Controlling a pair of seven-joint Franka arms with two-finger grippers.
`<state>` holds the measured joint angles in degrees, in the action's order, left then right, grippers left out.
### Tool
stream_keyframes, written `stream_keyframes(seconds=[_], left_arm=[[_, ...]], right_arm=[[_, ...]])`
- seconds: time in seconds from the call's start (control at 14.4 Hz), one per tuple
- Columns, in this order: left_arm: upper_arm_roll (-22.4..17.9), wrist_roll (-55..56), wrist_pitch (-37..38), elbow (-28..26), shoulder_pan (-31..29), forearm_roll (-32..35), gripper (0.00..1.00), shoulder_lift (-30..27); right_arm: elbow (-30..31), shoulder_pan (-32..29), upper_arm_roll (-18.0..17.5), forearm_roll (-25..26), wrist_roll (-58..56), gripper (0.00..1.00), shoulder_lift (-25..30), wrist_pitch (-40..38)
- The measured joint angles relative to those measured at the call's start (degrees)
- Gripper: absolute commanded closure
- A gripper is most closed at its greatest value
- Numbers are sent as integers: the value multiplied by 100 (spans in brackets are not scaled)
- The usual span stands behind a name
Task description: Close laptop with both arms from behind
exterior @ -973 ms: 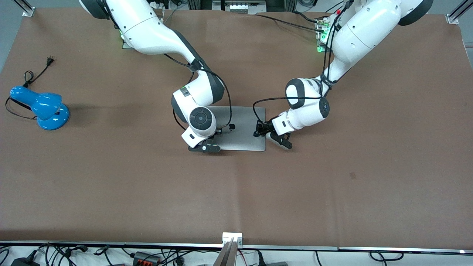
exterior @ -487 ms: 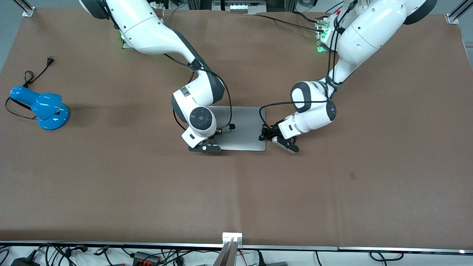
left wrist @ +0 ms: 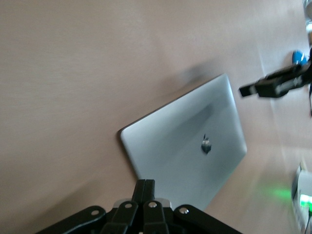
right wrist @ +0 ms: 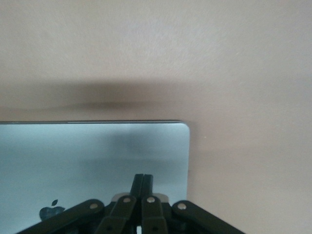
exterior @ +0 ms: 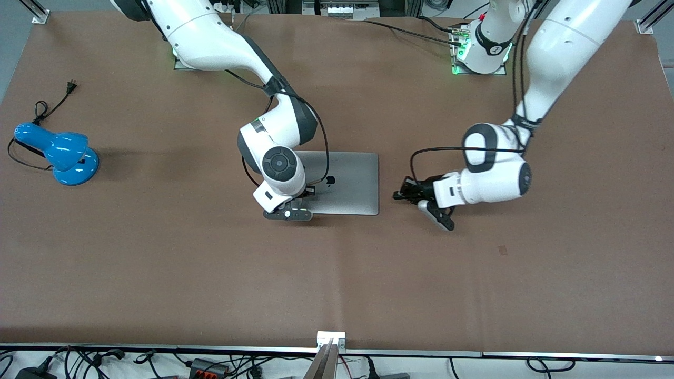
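Both arms are glossy white moulded shells with dark grey joint bands and a round dark grey wrist cap. Loose black cables run along each. Each black two-finger pincer, left pincer point(exterior: 408, 193) and right pincer point(exterior: 310, 188), has linkage bars fixed with small silver screws.

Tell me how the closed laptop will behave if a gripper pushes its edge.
The laptop lies shut and flat on the brown mat, so it would probably slide as one stiff slab, not tip or roll. Its smooth metal lid looks slippery for the right gripper above it.
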<state>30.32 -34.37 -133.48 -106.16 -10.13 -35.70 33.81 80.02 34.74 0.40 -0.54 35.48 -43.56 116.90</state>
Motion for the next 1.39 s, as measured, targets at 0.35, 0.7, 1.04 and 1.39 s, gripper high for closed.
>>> stream_keyframes(seconds=[0.35, 0.7, 1.04, 1.39], left_arm=[[-23, -2, 1437, 485, -550, 802, 100, -125], [-32, 180, 3130, 1460, -973, 1347, 99, -152], [-23, 1143, 4286, 2182, -976, 2277, 66, -161], [50, 2006, 5187, 2778, -886, 3371, 0, -242]], right_arm=[[-24, -205, 180, 47, -353, 100, 550, -860], [-36, -775, 198, 48, -1048, 0, 1204, -1380], [-52, -1182, 218, 48, -1160, 0, 1763, -1566], [-53, -1619, 274, 48, -1223, 0, 2340, -1676]])
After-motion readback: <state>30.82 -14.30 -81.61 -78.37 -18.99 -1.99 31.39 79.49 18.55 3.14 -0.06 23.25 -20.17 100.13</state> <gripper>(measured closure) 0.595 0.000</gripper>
